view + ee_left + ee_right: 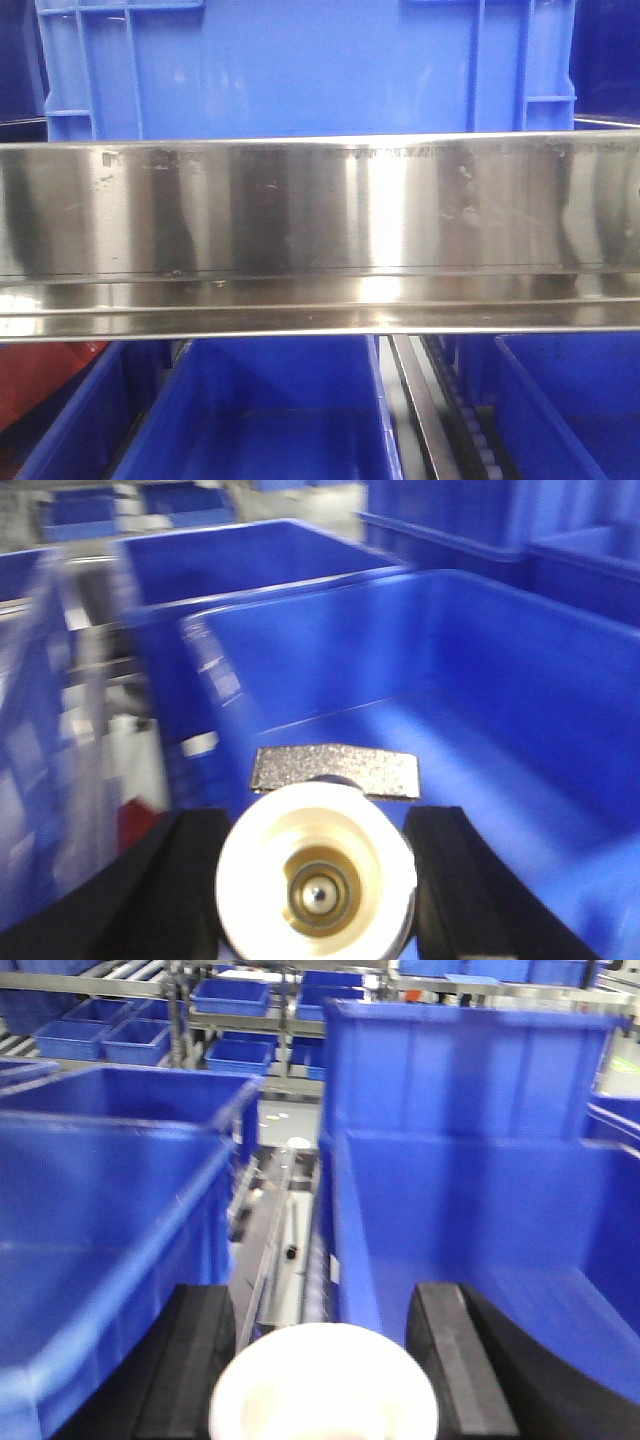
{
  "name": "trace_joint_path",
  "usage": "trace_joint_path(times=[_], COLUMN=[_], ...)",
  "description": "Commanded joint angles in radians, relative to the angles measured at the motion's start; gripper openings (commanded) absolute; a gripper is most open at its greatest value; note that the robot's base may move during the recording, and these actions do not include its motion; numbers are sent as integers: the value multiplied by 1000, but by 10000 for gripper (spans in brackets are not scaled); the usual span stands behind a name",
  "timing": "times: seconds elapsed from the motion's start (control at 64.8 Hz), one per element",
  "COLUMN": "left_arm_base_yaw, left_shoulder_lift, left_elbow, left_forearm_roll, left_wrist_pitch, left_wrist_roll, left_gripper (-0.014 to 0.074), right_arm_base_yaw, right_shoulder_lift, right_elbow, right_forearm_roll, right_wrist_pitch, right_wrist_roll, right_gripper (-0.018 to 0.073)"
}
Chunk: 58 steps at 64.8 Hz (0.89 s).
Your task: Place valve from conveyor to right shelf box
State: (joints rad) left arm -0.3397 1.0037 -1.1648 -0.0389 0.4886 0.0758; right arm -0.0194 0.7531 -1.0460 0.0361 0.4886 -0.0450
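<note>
In the left wrist view a white valve (316, 880) with a grey speckled handle (335, 770) sits between the black fingers of my left gripper (318, 825), which is shut on it. It hangs over the near wall of a large blue box (480, 710). The picture is blurred. In the right wrist view my right gripper (320, 1300) holds a white round valve end (322, 1385) between its black fingers. It is above the gap between two blue boxes, one on the left (100, 1230) and one on the right (480, 1220). The conveyor is out of view.
The front view shows a shiny steel shelf rail (320, 230) with a blue crate (300, 65) above it and blue boxes (270, 410) below. A metal roller track (285, 1250) runs between the boxes. Shelves with more blue bins (230, 995) stand behind.
</note>
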Motion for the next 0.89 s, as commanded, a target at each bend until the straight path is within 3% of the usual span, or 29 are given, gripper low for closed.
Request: trace_joint_path(times=[0.0,0.308,0.463,0.879], left_arm_base_yaw=[-38,-62,-62,-62], left_shoulder_lift=[96,396,474,580], left_elbow=[-105,-407,-455,-453], left_forearm_roll=[-5,-100,-113,-113], left_wrist_pitch=[-43,1,13,25], left_wrist_roll=[-1,-39,-39,-39], left_gripper=[-111,-111,-111,-111], right_arm_base_yaw=[43,256,358,392], right_shoulder_lift=[68,349,482,732], right_elbow=[-88,-278,-330,-371], right_forearm_roll=[-4,-4,-4,-4], right_wrist_pitch=[-86,-110,-182,-358], right_wrist_roll=[-10,-10,-10,-10], right_gripper=[-160,-160,-160,-160])
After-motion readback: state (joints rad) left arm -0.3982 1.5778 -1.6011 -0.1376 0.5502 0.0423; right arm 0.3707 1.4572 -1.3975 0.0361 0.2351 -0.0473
